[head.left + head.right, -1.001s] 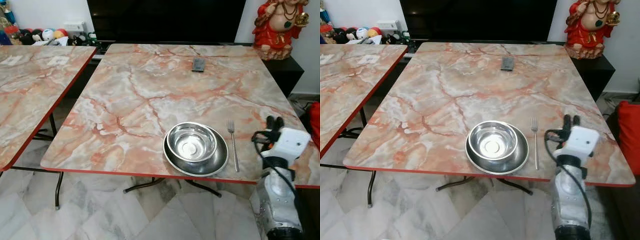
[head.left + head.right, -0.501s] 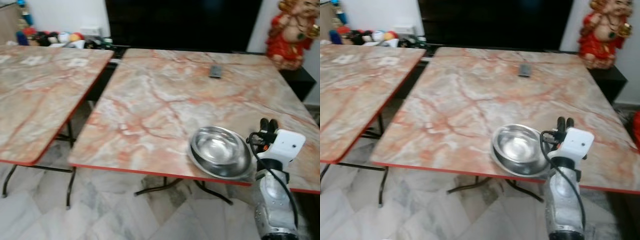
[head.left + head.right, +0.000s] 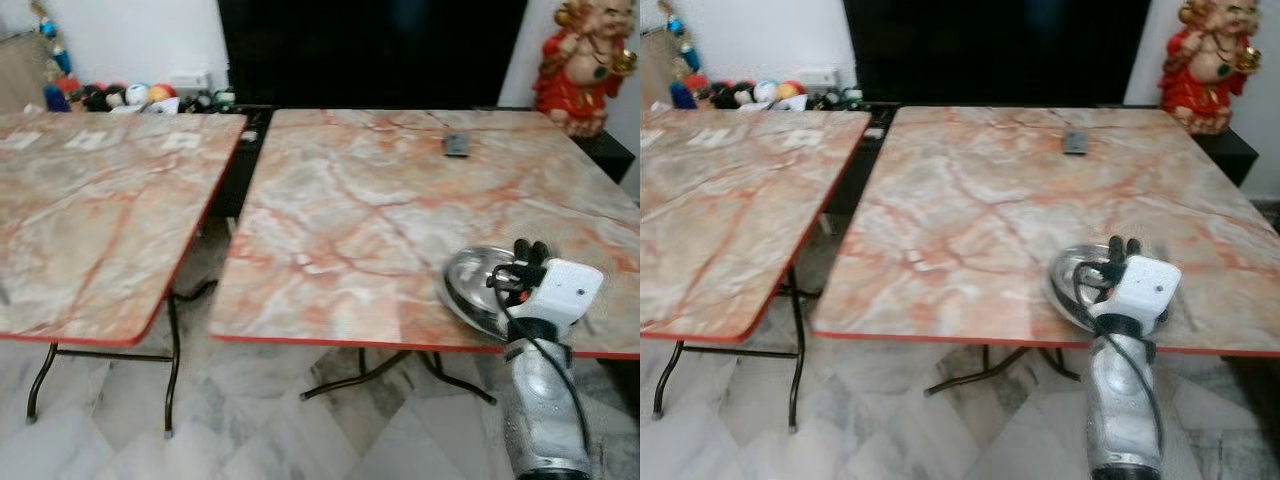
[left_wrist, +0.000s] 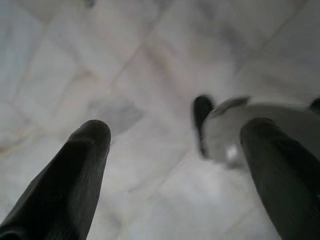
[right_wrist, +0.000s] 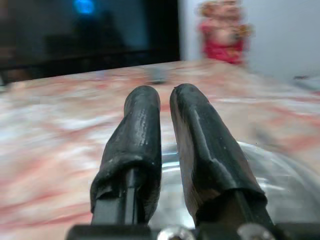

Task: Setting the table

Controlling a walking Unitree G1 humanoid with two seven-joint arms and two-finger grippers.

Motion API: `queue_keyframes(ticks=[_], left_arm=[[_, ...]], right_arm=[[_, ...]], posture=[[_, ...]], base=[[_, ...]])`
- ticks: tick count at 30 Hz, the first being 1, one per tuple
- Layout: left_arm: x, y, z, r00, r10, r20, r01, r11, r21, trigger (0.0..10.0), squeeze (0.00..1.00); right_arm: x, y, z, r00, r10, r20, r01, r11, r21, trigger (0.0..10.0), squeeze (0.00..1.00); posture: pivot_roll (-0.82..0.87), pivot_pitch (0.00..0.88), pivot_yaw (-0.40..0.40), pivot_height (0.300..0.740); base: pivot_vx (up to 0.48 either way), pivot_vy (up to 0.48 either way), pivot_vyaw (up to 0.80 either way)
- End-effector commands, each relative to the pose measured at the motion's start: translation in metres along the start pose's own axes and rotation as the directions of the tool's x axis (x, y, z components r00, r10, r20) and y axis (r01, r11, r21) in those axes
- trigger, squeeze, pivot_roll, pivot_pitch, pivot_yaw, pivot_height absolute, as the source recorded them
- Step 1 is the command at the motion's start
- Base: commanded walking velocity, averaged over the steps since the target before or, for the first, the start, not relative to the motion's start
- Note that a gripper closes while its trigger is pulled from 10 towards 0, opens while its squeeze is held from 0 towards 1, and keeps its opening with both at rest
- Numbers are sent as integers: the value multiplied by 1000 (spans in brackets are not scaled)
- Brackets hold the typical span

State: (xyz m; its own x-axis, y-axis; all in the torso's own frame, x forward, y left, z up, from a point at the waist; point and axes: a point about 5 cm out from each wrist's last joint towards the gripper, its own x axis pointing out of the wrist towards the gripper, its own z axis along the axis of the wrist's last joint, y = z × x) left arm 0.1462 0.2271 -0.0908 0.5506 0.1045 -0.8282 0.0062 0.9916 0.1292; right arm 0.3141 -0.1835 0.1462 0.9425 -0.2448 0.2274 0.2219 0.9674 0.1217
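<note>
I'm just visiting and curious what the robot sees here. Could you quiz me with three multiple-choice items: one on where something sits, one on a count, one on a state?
1. Where is the steel bowl?
A. Near the front edge of the right-hand table
B. On the left-hand table
C. On the floor

2. How many marble-patterned tables are there?
A. One
B. Two
C. Three

3. How do the right gripper's jaws stand?
A. Wide apart
B. Clamped on a fork
C. Close together, holding nothing

Answers: 1 A, the bowl lies by that table's red front edge, just below the right gripper. 2 B, two tabletops stand side by side. 3 C, the right wrist view shows the two black fingers nearly touching with nothing between them.
</note>
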Motion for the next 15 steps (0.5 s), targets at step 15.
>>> queue_keyframes(ticks=[15], left_arm=[[0, -4, -2, 1000, -14, -9, 14, 1000, 7, 10000, 0]], right_arm=[[5, 1, 5, 1000, -9, 4, 9, 1000, -12, 10000, 0]], posture=[[-6, 52, 2, 740]], base=[[0, 480, 0]])
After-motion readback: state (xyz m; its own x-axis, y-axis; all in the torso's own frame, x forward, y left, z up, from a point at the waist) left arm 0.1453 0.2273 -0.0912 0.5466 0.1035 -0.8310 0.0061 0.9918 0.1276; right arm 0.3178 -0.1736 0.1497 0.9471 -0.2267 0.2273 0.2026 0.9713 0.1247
